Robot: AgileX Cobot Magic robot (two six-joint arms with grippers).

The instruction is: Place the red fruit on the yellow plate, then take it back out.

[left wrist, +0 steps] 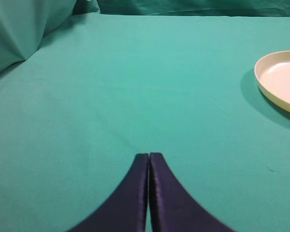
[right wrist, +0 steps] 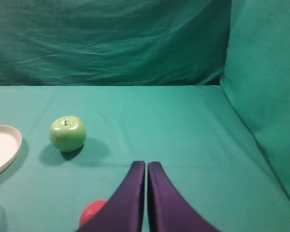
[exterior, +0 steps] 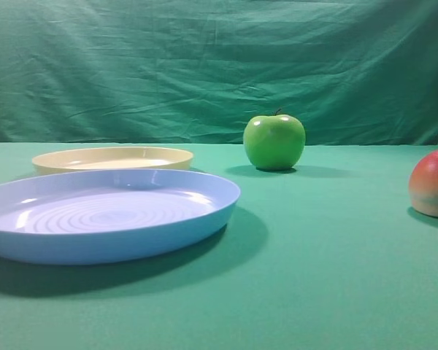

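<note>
A: Left gripper [left wrist: 149, 157] is pinched shut, empty; yellow plate [left wrist: 280, 79] at its two o'clock.

B: Right gripper [right wrist: 146, 166] is also closed, empty. Red fruit [right wrist: 93, 212] sits at seven o'clock: open wide first, then descend.

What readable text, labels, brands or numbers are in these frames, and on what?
None: no text, label, brand, number or sign is readable in any view.
The blue plate, yellow plate, green apple and red fruit show plain, unmarked surfaces.
The green cloth and backdrop carry no print.
The fingers of the left end effector and right end effector show no markings.
</note>
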